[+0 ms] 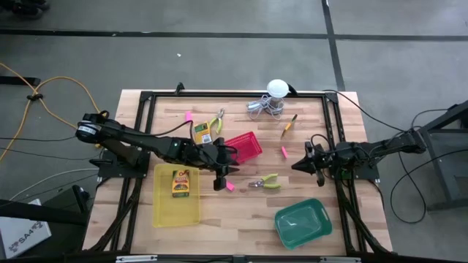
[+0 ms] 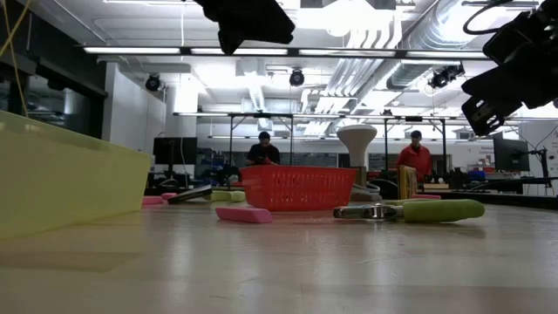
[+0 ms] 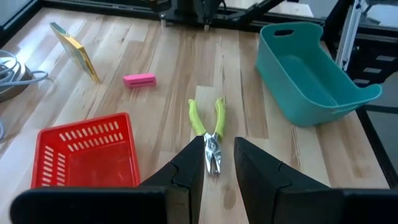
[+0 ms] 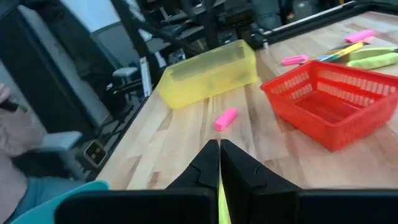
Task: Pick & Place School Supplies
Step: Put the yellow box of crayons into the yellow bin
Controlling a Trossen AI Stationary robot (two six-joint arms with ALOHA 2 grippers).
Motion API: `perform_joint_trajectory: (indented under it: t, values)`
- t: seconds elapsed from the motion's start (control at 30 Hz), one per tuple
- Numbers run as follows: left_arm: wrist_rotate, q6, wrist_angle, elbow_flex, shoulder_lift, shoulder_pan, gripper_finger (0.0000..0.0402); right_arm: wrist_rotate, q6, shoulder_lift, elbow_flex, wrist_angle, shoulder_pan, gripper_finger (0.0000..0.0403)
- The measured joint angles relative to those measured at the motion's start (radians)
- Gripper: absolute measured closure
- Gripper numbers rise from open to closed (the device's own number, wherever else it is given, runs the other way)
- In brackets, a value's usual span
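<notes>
On the table's left side lies the yellow tray, and a crayon box lies flat inside it. Just beyond the tray, a second crayon box lies on the wood beside pliers, with a small pink eraser farther back. The left gripper hangs above the table between the yellow tray and the red basket. Its fingers are partly apart and hold nothing; in the left wrist view they frame the nose of another pair of pliers lying on the wood. A pink eraser lies just beside that gripper. Toward the back stands a white lamp with its cord. Right of the basket lie one more eraser and, farther back, a thin yellow box standing on edge. The teal bin sits near the front. The right gripper hovers over the right side, fingers pressed together and empty.
</notes>
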Motion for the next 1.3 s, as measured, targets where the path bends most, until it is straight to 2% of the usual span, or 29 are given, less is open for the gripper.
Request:
perform_joint_trajectory:
  t: [0.23, 0.47, 0.6, 0.83, 1.13, 1.3]
  values:
    - [-0.001, 0.0, 0.005, -0.001, 0.0, 0.018, 0.0319, 0.043, 0.09, 0.0, 0.0, 0.005, 0.0, 0.04]
    - [-0.002, 0.0, 0.005, -0.001, 0.0, 0.037, 0.0319, 0.044, -0.136, 0.0, 0.004, 0.091, 0.0, 0.04]
    - [-0.002, -0.001, 0.005, -0.001, 0.0, 0.047, 0.0319, 0.09, -0.236, 0.033, 0.088, 0.011, -0.014, 0.04]
    - [-0.002, -0.002, 0.007, -0.001, 0.0, 0.065, 0.0319, 0.067, -0.3, 0.274, 0.315, -0.214, -0.089, 0.04]
    - [-0.002, -0.003, 0.008, -0.001, -0.001, 0.073, 0.0319, 0.089, -0.538, 0.617, 0.594, -0.426, -0.215, 0.04]
    - [-0.002, -0.004, 0.006, -0.001, -0.001, 0.073, 0.0319, 0.062, -0.616, 0.777, 0.778, -0.656, -0.325, 0.04]
